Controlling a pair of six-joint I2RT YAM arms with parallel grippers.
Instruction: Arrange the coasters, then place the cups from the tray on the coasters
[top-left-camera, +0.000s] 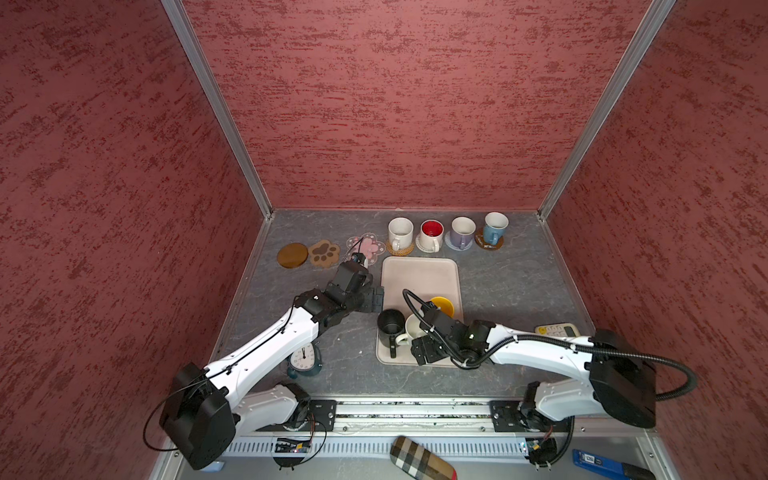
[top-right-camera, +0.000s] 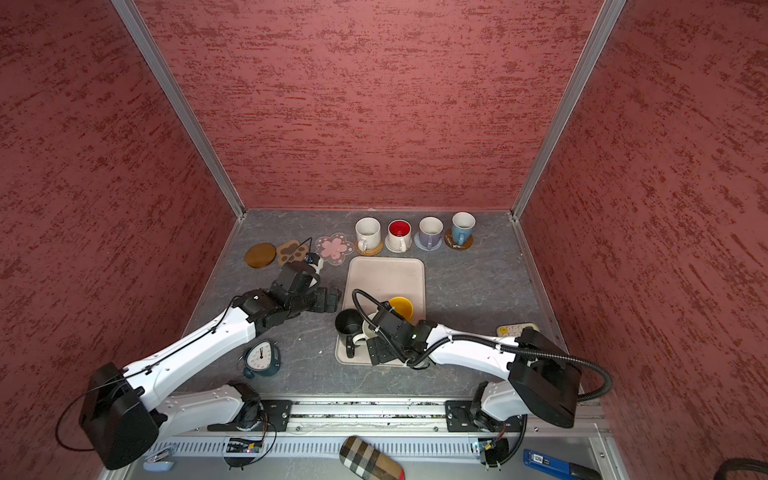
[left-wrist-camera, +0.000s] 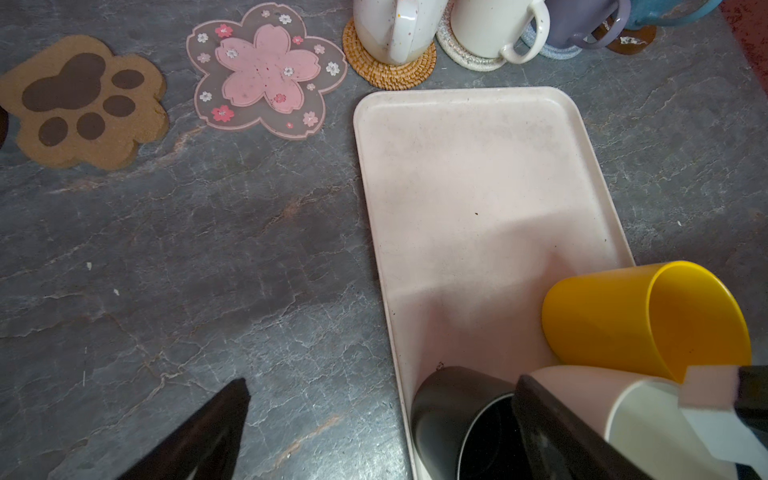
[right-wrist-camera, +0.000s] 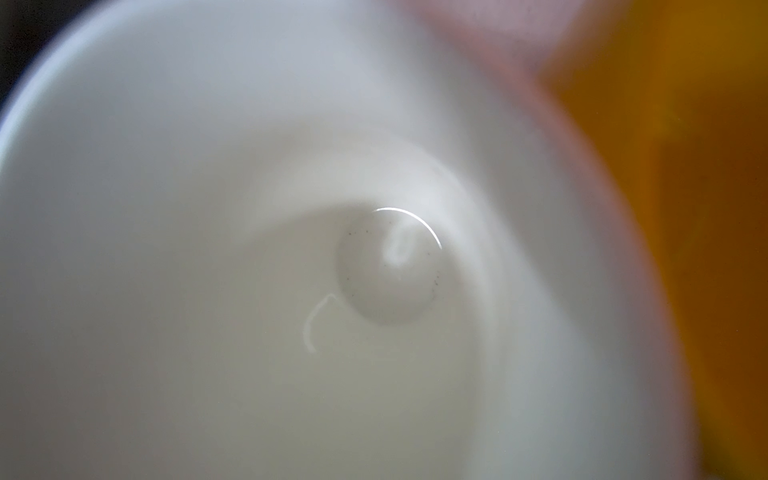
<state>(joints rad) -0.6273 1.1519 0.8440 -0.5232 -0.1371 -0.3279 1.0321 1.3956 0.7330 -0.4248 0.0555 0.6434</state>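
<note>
Counter (top-left-camera: 519, 291): grey stone-look surface that carries everything listed. Tray (top-left-camera: 419, 276): beige, with rounded corners and a low rim, lying mid-counter with its long side running front to back; three cups stand at its near end. Left claw (top-left-camera: 375, 300): released, jaws spread wide and gripping nothing. It hangs at the tray's left rim just beside the black cup (top-left-camera: 390, 324), and its dark fingers (left-wrist-camera: 203, 436) straddle counter and tray edge in the left wrist view. Right claw (top-left-camera: 424, 321): directly over the plain white cup (top-left-camera: 411, 331), jaws wide apart, with a padded finger (left-wrist-camera: 706, 386) at the rim; no grip shows. The right wrist view is filled by that cup's blurred inside. Yellow cup (top-left-camera: 444, 305): on the tray, just behind the plain white cup. Back row, left to right: speckled white cup (top-left-camera: 400, 232) on the rattan coaster (top-left-camera: 402, 250); red-lined white cup (top-left-camera: 431, 234) on the whitish woven coaster (top-left-camera: 424, 248); lavender cup (top-left-camera: 462, 231) on the grey-lavender coaster (top-left-camera: 456, 246); light blue cup (top-left-camera: 494, 227) on a brown disc coaster (top-left-camera: 489, 245). To the left of that row and flat on the counter: pink flower coaster (top-right-camera: 331, 247), tan paw coaster (top-left-camera: 324, 252), second brown disc coaster (top-left-camera: 292, 255).
</note>
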